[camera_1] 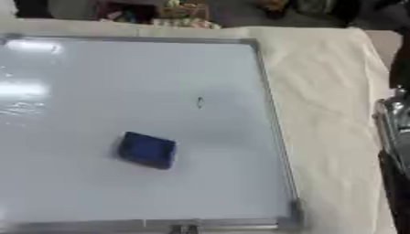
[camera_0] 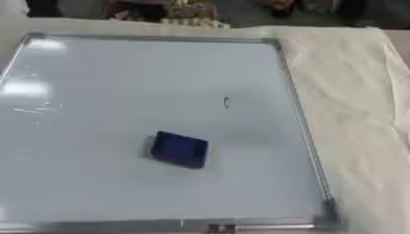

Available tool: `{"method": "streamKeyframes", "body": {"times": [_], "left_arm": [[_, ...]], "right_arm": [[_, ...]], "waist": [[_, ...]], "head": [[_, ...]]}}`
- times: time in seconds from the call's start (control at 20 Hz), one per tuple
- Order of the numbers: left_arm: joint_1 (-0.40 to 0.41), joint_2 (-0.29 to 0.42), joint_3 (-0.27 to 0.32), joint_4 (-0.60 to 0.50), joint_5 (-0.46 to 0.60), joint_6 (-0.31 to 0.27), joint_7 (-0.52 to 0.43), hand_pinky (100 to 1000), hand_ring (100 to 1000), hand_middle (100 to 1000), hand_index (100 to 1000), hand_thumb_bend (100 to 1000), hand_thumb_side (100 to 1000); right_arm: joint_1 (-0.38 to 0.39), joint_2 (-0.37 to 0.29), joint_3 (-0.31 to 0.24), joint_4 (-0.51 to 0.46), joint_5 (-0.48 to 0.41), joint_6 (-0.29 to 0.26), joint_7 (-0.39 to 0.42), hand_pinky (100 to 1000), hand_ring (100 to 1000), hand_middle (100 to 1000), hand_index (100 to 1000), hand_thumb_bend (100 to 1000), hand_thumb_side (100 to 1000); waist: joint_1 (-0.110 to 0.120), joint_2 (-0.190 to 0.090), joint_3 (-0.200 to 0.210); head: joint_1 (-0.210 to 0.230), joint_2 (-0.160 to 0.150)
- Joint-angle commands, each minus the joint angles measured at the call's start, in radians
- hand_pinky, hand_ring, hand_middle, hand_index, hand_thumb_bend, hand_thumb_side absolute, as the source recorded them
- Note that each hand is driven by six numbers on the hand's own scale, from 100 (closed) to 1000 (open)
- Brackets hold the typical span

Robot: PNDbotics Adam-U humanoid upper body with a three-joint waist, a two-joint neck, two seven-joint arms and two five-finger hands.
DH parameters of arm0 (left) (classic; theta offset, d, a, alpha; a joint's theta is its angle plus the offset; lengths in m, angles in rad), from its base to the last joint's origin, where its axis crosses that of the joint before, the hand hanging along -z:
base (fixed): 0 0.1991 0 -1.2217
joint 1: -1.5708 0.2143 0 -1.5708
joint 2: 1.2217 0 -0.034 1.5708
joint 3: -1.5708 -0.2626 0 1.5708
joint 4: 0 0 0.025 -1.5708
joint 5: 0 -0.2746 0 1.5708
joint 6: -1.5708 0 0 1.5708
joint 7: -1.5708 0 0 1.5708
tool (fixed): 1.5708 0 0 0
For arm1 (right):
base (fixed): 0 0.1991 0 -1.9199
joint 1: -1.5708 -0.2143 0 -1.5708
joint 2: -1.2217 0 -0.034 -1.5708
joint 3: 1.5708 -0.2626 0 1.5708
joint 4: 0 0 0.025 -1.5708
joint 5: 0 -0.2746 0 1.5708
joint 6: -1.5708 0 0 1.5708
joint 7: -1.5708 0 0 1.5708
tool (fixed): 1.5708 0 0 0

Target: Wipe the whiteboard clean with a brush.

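1. Fingers first: honestly can't tell their state. No hand shows in the left eye view at all, and the right eye view only catches a silver-and-black piece of the robot's right arm point(camera_1: 394, 151) at the right edge, with no fingers in sight. The left hand isn't in either picture.

2. Nothing is held, I'd say. The blue brush point(camera_0: 179, 149) lies flat on the whiteboard point(camera_0: 96, 82), well away from that arm, toward the near middle of the board.

3. The step in hand looks like picking the brush up. I'd come in from the right, over the board's frame, and take it across its shorter sides so the pad stays face down.

4. Only one mark is left that I can see: a small dark squiggle point(camera_0: 227, 102), just beyond the brush and a bit to the right. A short push away should do it.

5. Around it: a cream cloth point(camera_0: 352, 91) covers the tabletop beside the board, and there's clutter point(camera_0: 180, 13) past the far edge. Nothing blocks the reach.
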Motion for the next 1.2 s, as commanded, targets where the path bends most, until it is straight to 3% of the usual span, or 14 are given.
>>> {"method": "streamKeyframes", "body": {"times": [0.05, 0.3, 0.5, 0.85, 1.05, 1.2], "left_arm": [[-0.002, 0.024, 0.003, -0.02, 0.002, -0.001, -0.004, 370, 430, 423, 503, 100, 901], [0.002, 0.027, -0.001, -0.02, 0.008, 0.002, -0.008, 370, 431, 424, 505, 100, 900], [0.003, 0.027, -0.007, -0.02, 0.014, 0.004, -0.012, 371, 431, 424, 506, 100, 899], [0.003, 0.028, -0.014, -0.02, 0.023, 0.009, -0.021, 371, 432, 425, 507, 100, 900], [0.003, 0.029, -0.018, -0.02, 0.027, 0.012, -0.025, 371, 432, 425, 506, 100, 901], [0.004, 0.029, -0.02, -0.02, 0.029, 0.014, -0.028, 371, 432, 425, 506, 100, 902]], "right_arm": [[-0.043, -0.107, 0.048, 0.013, 0.044, -0.012, 0.034, 609, 453, 503, 434, 273, 1000], [-0.141, -0.224, 0.148, 0.063, 0.115, -0.011, 0.1, 629, 477, 535, 190, 442, 1000], [-0.232, -0.317, 0.223, 0.098, 0.171, 0.004, 0.155, 632, 497, 559, 111, 559, 1000], [-0.383, -0.373, 0.344, 0.144, 0.249, 0.013, 0.23, 643, 551, 607, 100, 640, 1000], [-0.462, -0.362, 0.424, 0.183, 0.303, 0.002, 0.284, 660, 576, 616, 100, 672, 1000], [-0.513, -0.325, 0.484, 0.225, 0.344, -0.007, 0.325, 673, 578, 605, 100, 678, 920]], "waist": [[0.002, -0.025, 0.001], [0.001, -0.037, 0.004], [0.004, -0.044, 0.006], [0.0, -0.054, 0.017], [-0.004, -0.058, 0.023], [-0.006, -0.061, 0.026]], "head": [[-0.002, 0.01], [-0.009, 0.016], [-0.017, 0.015], [-0.031, 0.007], [-0.037, 0.005], [-0.04, 0.004]]}}
